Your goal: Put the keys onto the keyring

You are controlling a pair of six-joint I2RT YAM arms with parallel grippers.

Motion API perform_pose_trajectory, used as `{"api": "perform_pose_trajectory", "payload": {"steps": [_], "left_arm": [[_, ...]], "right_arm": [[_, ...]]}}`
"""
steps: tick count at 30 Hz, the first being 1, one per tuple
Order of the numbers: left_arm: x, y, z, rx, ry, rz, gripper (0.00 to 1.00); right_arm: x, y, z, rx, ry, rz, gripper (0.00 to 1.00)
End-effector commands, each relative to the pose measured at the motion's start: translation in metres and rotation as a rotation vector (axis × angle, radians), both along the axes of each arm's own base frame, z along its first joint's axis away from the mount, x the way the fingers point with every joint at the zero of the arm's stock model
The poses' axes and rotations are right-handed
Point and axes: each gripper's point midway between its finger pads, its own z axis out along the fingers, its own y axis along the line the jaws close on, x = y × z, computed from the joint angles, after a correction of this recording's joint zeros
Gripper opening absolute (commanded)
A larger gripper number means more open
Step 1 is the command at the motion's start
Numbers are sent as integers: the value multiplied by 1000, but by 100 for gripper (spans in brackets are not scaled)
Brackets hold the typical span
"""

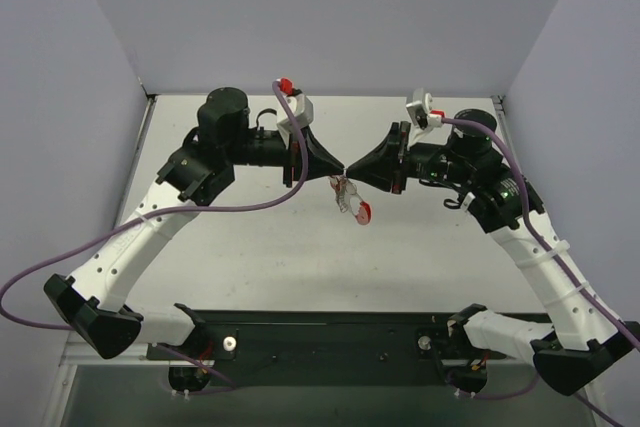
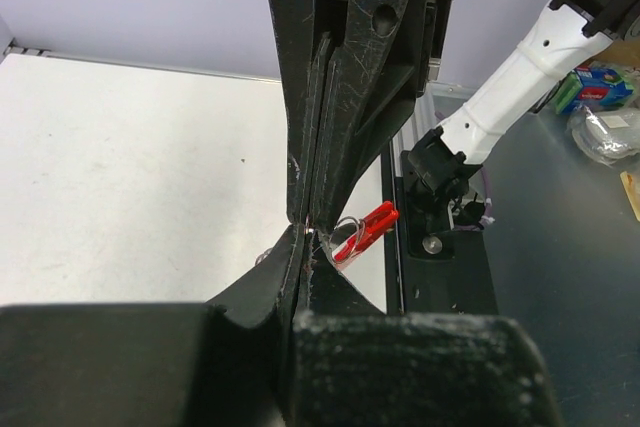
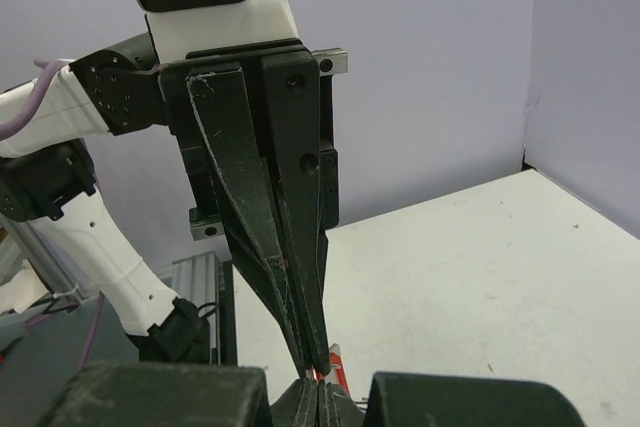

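My two grippers meet tip to tip above the middle of the table, left gripper (image 1: 339,168) and right gripper (image 1: 351,168), both shut. A small bundle hangs just under them: the keyring (image 1: 344,193) with silver keys, and the key's red tag (image 1: 364,212). In the left wrist view the left gripper (image 2: 305,233) touches the right arm's fingers (image 2: 340,97). The red-tagged key (image 2: 376,221) dangles beside them on a thin wire loop (image 2: 345,231). In the right wrist view the right gripper (image 3: 318,379) meets the left arm's fingers (image 3: 270,217), with a sliver of the red tag (image 3: 334,361) behind. The pinched spot itself is hidden.
The white table (image 1: 250,247) has grey walls at the back and sides. A black base rail (image 1: 330,332) runs along the near edge. Purple cables loop off both arms. Beyond the table edge, the left wrist view shows a plastic bag (image 2: 605,132) and a coloured packet (image 2: 598,85).
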Motion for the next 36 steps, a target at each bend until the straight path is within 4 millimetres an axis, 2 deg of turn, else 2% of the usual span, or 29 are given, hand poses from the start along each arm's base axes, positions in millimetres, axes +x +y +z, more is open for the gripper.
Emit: {"api": "perform_pose_trajectory", "payload": {"steps": [1,10,11,12,14,15,18,23,27,32,36], "left_arm": [[-18,6,28,-59,-69,-43,0],[-17,8,30,-72,-81,-15,0],[-17,9,32,-76,-85,-8,4],[-14,9,32,-76,-84,9,21],[-13,11,36,-91,-97,32,41],[-11,14,40,-100,-104,64,57],[-1,22,45,-119,-113,146,66],[8,33,50,-178,-117,184,70],[11,27,34,-162,-87,137,70],[17,21,23,-151,-78,124,63],[22,15,15,-134,-60,102,63]], "right_arm": [[-2,4,27,40,-105,52,0],[0,2,26,47,-130,35,0],[1,1,26,48,-133,24,0],[1,2,27,52,-137,24,0],[3,1,28,55,-139,13,0],[4,1,28,55,-140,7,0],[4,-1,28,60,-149,-7,0],[4,-4,30,64,-161,-33,0],[4,-6,37,94,-193,-45,0],[1,-8,42,118,-206,-47,0],[0,-8,45,128,-208,-43,0]]}}
